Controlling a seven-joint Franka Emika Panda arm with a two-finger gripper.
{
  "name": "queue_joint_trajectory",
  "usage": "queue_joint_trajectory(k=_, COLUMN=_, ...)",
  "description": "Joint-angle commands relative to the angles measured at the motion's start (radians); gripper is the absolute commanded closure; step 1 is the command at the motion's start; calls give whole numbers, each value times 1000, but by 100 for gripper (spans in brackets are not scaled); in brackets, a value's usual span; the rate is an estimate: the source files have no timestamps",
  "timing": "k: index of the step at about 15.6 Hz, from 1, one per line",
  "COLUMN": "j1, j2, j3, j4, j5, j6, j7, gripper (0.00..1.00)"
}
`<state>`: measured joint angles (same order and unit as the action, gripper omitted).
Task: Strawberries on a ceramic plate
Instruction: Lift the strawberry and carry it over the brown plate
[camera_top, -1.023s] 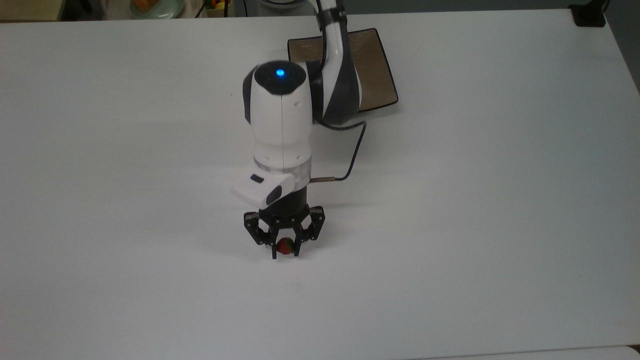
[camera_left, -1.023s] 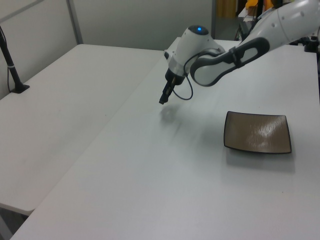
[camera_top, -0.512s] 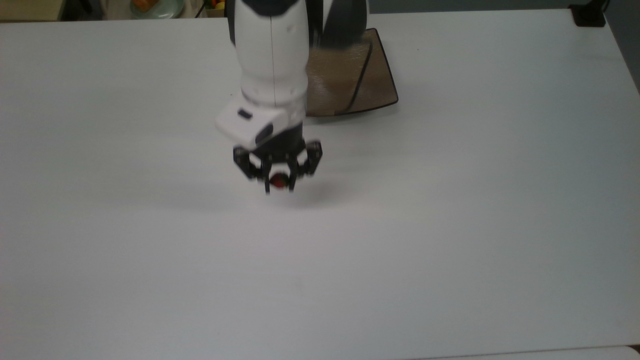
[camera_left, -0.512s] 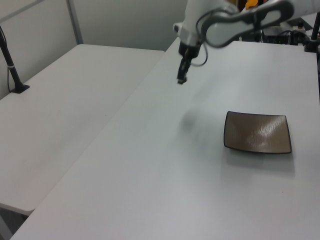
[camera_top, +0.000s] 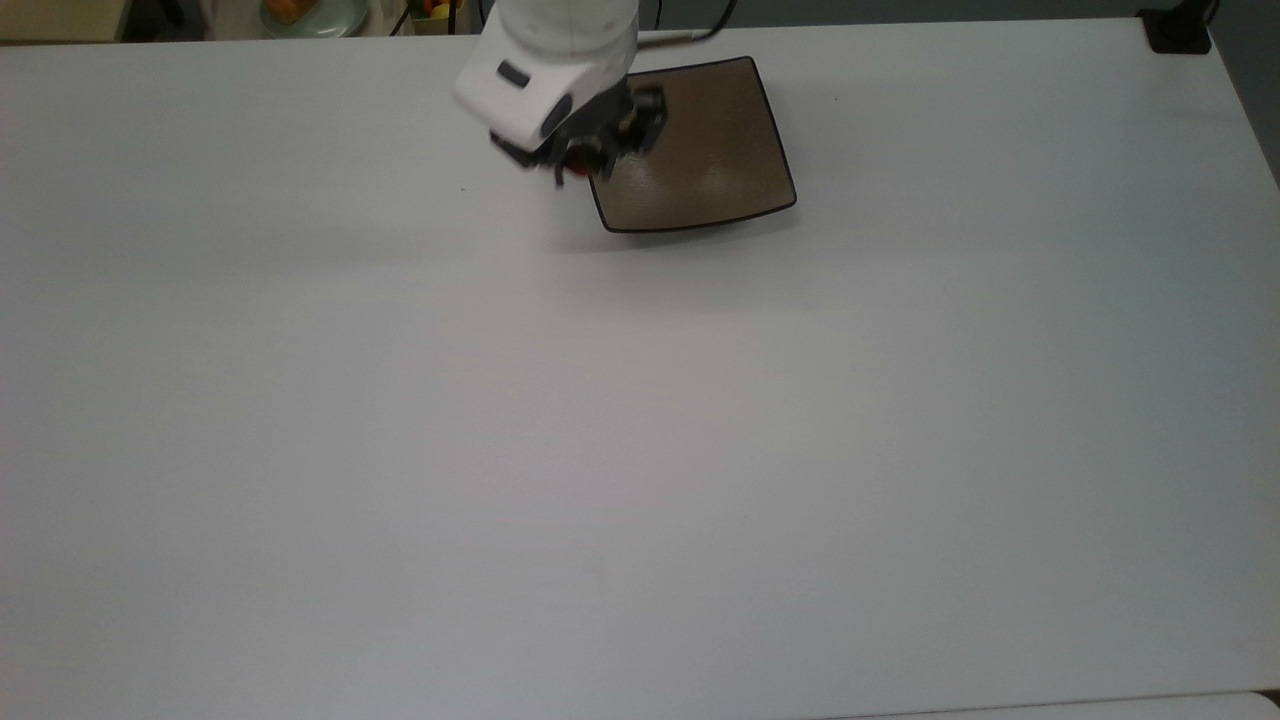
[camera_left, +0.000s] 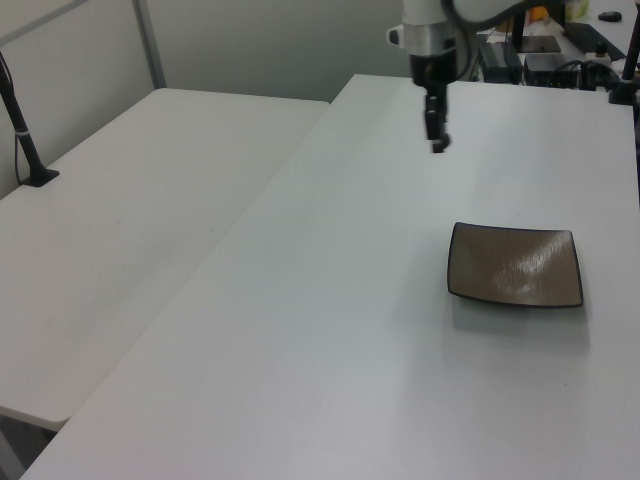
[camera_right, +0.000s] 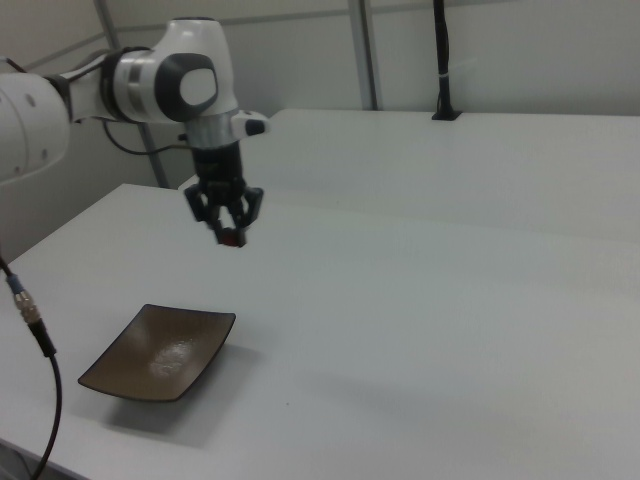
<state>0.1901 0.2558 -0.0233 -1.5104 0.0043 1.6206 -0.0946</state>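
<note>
The strawberry is a small red fruit held in the air between the fingers of my gripper. In the top view it hangs over the left edge of the ceramic plate, a square brown plate with a dark rim and nothing on it. In the right view the gripper is shut on the strawberry well above the table, up and right of the plate. In the left view the gripper hangs above and left of the plate.
A pale green plate with orange fruit stands beyond the table's far edge in the top view. A black clamp base sits at the top view's far right corner. A black post stands on the adjoining table. A cable hangs at the right view's lower left.
The gripper has risen and carried the strawberry from the table's middle towards the plate, up the top view and rightward in the left view. The plate has not moved.
</note>
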Motion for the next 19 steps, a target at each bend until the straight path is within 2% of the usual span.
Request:
queue_joint_trajectory(k=1, j1=37, j2=-159, j3=0, j4=-221, j5=49, j6=-41, j7=-65, gripper=95)
queue_joint_trajectory(k=4, j1=55, j2=-196, j3=34, j4=-321, j5=52, j6=-44, j7=-63, gripper=95)
queue_joint_trajectory(k=6, j1=55, j2=-196, j3=72, j4=-361, j5=52, j6=-39, j7=-59, gripper=94)
queue_joint_trajectory(k=10, j1=57, j2=-187, j3=114, j4=-444, j5=52, j6=7, j7=-54, gripper=94)
queue_joint_trajectory(k=19, j1=72, j2=-135, j3=117, j4=-582, j5=54, j6=315, j7=10, gripper=94)
